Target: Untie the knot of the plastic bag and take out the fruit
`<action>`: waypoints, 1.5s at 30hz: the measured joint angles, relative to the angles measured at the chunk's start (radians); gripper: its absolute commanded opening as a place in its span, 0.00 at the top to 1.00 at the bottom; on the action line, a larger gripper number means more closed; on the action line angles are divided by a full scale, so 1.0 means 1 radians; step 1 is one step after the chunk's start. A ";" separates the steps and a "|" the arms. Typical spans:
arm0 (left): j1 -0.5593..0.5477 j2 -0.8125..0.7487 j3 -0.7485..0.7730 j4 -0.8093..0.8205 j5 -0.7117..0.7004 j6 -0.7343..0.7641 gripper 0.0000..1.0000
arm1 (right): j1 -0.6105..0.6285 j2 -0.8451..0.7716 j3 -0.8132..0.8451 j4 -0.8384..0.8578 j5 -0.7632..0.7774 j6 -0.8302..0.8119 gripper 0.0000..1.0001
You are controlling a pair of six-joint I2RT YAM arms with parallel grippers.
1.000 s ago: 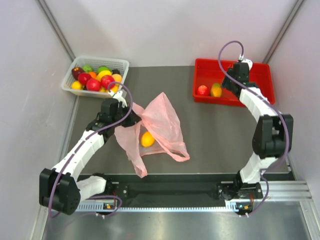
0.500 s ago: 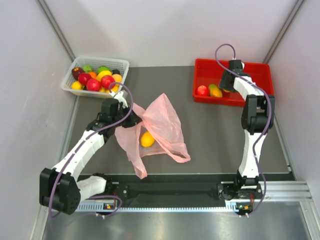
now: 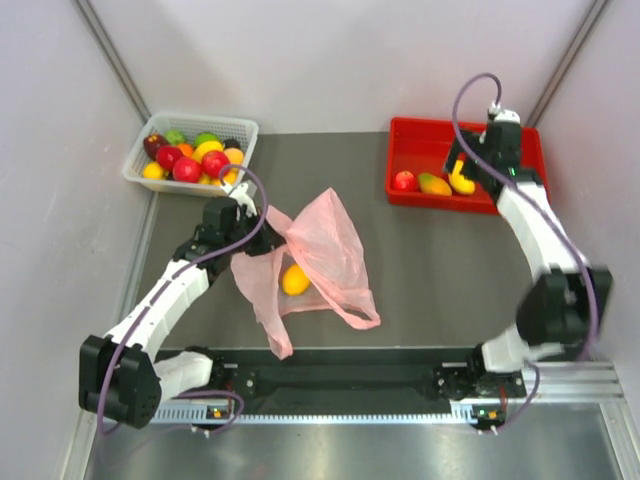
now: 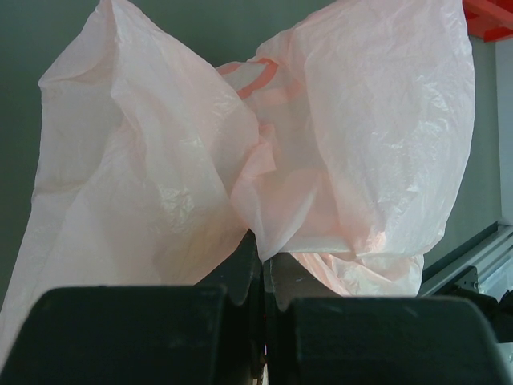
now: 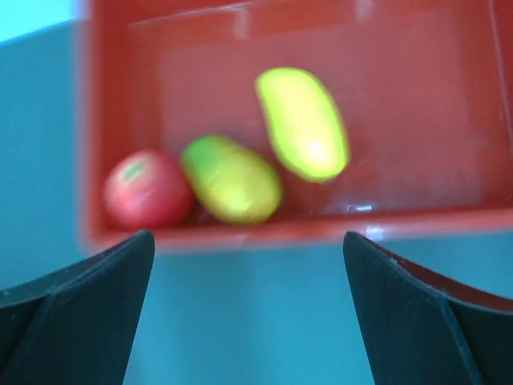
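The pink plastic bag [image 3: 318,245] lies crumpled at the table's middle with the small yellow-orange fruit [image 3: 294,279] showing in its open mouth. My left gripper [image 3: 262,231] is shut on a fold of the bag's upper left edge; the left wrist view shows its jaws [image 4: 263,255] pinching the pink film [image 4: 160,168]. I can make out no knot. My right gripper [image 3: 470,160] is open and empty above the red tray [image 3: 520,150]. The tray holds the red apple [image 5: 147,190], the mango [image 5: 232,179] and the yellow oval fruit [image 5: 303,123].
A white basket [image 3: 243,127] with a pile of red, yellow and green fruits stands at the back left. Grey walls close in both sides. A metal rail runs along the near edge.
The right arm opened its gripper over the red tray and rose. The yellow oval fruit now lies in the tray beside the apple and mango. The left arm and bag have not moved.
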 measured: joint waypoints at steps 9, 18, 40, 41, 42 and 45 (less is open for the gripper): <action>0.000 0.032 0.000 0.000 0.005 -0.004 1.00 | 0.484 -0.719 -0.554 0.192 -0.264 0.016 0.00; 0.000 0.034 0.000 0.000 0.001 -0.008 1.00 | 1.039 -0.791 -0.736 0.301 -0.309 0.104 0.19; 0.000 0.030 -0.049 -0.011 -0.019 -0.031 1.00 | 1.235 0.014 -0.419 0.448 0.344 0.441 0.00; 0.000 0.027 -0.051 -0.011 -0.018 -0.031 1.00 | 1.235 0.034 -0.402 0.443 0.364 0.460 0.00; 0.000 0.024 -0.053 -0.011 -0.019 -0.031 1.00 | 1.235 0.056 -0.384 0.432 0.388 0.480 0.00; 0.000 0.013 -0.054 -0.011 -0.018 -0.032 1.00 | 1.235 0.105 -0.355 0.393 0.451 0.536 0.00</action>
